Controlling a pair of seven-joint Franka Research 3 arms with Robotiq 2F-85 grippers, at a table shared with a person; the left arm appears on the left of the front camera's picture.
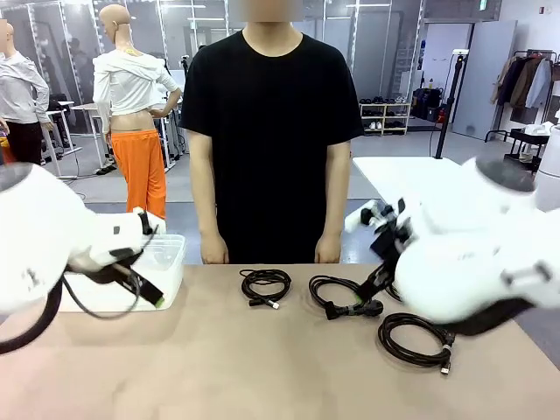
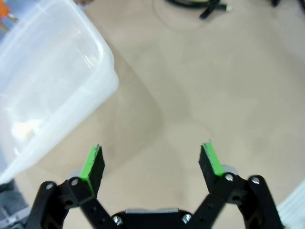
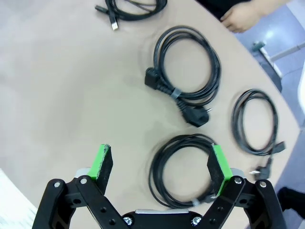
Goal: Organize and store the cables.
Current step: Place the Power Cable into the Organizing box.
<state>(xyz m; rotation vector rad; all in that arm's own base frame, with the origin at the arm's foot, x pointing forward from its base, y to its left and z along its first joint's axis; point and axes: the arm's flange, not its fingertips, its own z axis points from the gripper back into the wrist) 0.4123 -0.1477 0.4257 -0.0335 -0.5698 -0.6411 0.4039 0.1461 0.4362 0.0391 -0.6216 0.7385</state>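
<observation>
Fig.: R gripper (image 3: 162,161), jaws spread wide and empty, hovers over nearest cable coil (image 3: 153,175), lying flat on table (image 3: 57,95); L gripper (image 2: 152,164), likewise spread, sits farther off beside clear bin (image 2: 57,86).

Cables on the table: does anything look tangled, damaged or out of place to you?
Nothing stands out. The cables lie flat in separate coils, none visibly tangled or damaged. The clear bin stands upright. The left hand and right hand hover open, holding nothing.
</observation>
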